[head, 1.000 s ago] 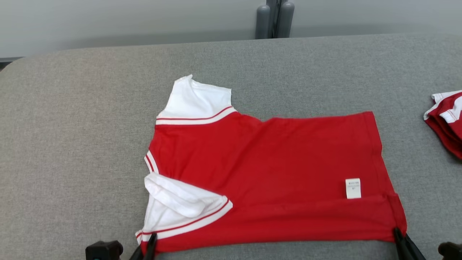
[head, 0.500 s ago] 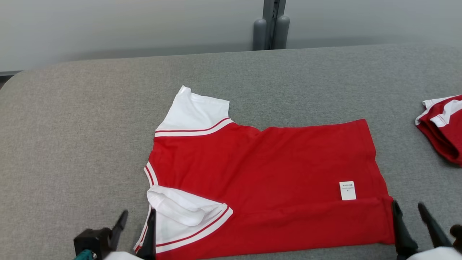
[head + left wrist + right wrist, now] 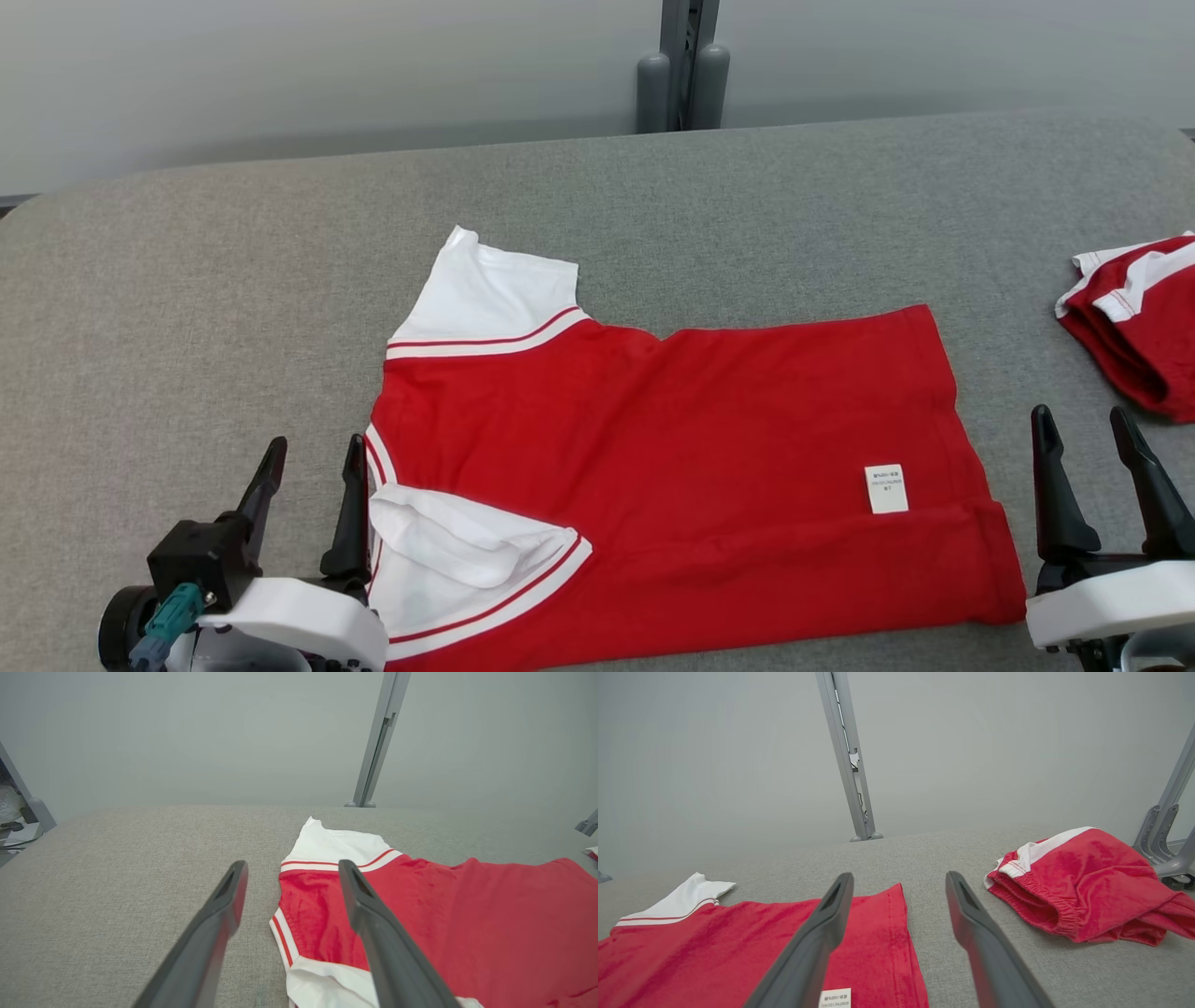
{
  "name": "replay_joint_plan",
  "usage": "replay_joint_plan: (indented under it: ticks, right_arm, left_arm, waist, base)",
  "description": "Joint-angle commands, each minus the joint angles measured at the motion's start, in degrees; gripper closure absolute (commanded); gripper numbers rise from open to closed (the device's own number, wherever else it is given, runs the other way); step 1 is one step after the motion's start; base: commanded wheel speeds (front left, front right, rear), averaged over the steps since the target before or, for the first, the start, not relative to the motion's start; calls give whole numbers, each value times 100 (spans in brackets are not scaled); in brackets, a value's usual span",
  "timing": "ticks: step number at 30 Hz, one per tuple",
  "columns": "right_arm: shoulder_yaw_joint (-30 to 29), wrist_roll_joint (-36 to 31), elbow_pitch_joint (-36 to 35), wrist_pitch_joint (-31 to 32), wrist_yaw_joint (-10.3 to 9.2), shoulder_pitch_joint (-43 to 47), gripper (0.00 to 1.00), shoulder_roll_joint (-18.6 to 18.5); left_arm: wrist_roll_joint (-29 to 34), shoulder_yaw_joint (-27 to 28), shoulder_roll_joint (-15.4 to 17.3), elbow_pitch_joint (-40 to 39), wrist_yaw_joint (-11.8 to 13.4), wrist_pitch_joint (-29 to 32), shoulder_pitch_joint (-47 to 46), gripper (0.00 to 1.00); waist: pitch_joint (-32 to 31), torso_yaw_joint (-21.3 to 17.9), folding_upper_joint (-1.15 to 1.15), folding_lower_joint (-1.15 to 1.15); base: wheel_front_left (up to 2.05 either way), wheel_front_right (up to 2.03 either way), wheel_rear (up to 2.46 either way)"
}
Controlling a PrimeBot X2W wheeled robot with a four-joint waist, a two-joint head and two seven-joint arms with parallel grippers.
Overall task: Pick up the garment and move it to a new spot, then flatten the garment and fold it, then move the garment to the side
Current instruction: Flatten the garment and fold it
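Red-and-white T-shirt point(image 3: 672, 467) spread on my worktop point(image 3: 187, 327), left gripper point(image 3: 316, 443) spread wide by its sleeve, right gripper point(image 3: 1079, 413) equally wide beside its hem, red shorts point(image 3: 1134, 322) nearby.

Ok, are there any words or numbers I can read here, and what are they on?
White tag on the red shirt: a few printed lines, too small and blurred to read.
No other words, numbers or signs can be read.

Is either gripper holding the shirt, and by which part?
Nothing is held: left gripper and right gripper stand open, gripping no part of the red shirt.
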Motion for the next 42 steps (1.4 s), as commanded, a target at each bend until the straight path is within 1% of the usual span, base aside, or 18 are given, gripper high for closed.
replay_joint_plan:
  ticks: [1, 4, 8, 10, 15, 20, 22, 27, 31, 32, 38, 39, 40, 42]
  right_arm:
    - [-5, -12, -29, 13, 1, -41, 0, -31]
    - [-5, 10, -44, -2, 1, -80, 0, -28]
    - [-40, 38, -122, -15, 1, -200, 0, -51]
    - [-34, 53, -178, 1, 1, -323, 0, -72]
    - [43, 111, -322, -21, 1, -773, 0, -150]
    - [169, 168, -330, -95, 1, -1181, 0, -222]
    - [221, 180, -286, -143, 1, -1307, 0, -234]
    - [382, 238, -190, -225, 1, -1510, 0, -217]
    - [455, 301, -112, -278, 1, -1571, 0, -253]
    - [455, 301, -112, -278, 1, -1571, 0, -253]
    - [389, 408, -4, -307, 1, -1662, 0, -334]
    - [357, 433, 28, -304, 1, -1680, 0, -370]
    - [339, 453, 61, -296, 1, -1714, 0, -401]
    - [291, 506, 157, -237, 1, -1814, 0, -497]
  left_arm:
    - [52, 8, 34, 10, -18, 6, -131, 0]
    - [58, -18, 26, 26, -21, 17, -209, 0]
    - [68, -80, 19, 3, -150, 63, -691, 0]
    - [106, -174, 0, 11, -258, 183, -1086, 0]
    - [213, -405, -20, 270, -611, 687, -2539, 0]
    - [31, -488, -120, 1234, -1035, 1214, -3917, 0]
    - [-87, -489, -160, 1750, -1195, 1390, -4287, 0]
    - [-345, -456, -170, 2989, -1494, 1798, -4953, 0]
    - [-454, -460, -160, 3816, -1666, 1996, -5313, 0]
    - [-454, -460, -160, 3816, -1666, 1996, -5313, 0]
    - [-562, -455, -228, 4666, -1823, 2035, -5664, 0]
    - [-563, -475, -247, 4754, -1852, 1994, -5704, 83]
    - [-554, -499, -265, 4824, -1884, 1968, -5738, 100]
    - [-504, -548, -302, 4925, -1922, 1845, -5843, 100]
  waist:
    - [28, 7, 0, 0]
    - [116, 20, 0, 0]
    - [367, 66, 0, 0]
    - [571, 70, 0, 0]
    - [1215, -9, 0, 0]
    - [1715, -156, 0, 0]
    - [1832, -241, 0, 0]
    - [2023, -418, 0, 0]
    - [2105, -498, 0, 0]
    - [2105, -498, 0, 0]
    - [2202, -556, 0, 0]
    - [2216, -552, 0, 0]
    - [2229, -546, 0, 0]
    - [2264, -525, 0, 0]
  base:
    - [0, 0, 0]
    - [0, 0, 0]
    - [0, 0, 0]
    - [0, 0, 0]
    - [0, 0, 0]
    - [0, 0, 0]
    - [0, 0, 0]
    - [0, 0, 0]
    - [0, 0, 0]
    - [0, 0, 0]
    - [0, 0, 0]
    - [0, 0, 0]
    - [0, 0, 0]
    - [0, 0, 0]
